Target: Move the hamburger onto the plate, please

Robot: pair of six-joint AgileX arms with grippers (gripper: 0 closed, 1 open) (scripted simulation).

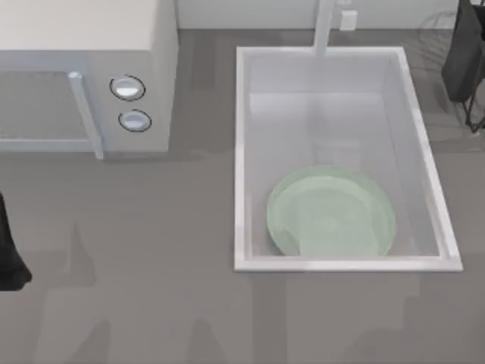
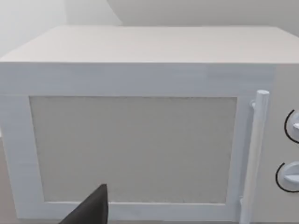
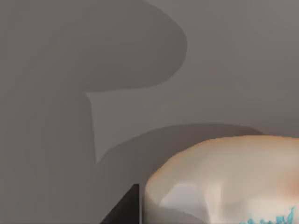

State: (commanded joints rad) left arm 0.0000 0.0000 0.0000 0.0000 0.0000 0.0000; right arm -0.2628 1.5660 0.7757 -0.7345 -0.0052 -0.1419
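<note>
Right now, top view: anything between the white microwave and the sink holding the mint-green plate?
Nothing: bare grey countertop separates the white boxy microwave from the white rectangular sink, where the round mint-green plate lies.

- A white microwave (image 1: 87, 72) stands at the far left of the grey table (image 1: 151, 303). Its door is closed.
- I see its handle (image 1: 85, 114) and two round knobs (image 1: 127, 88) beside the door.
- A white sink (image 1: 341, 83) is set in the table, right of the microwave.
- A tap (image 1: 324, 26) is at its far edge.
</note>
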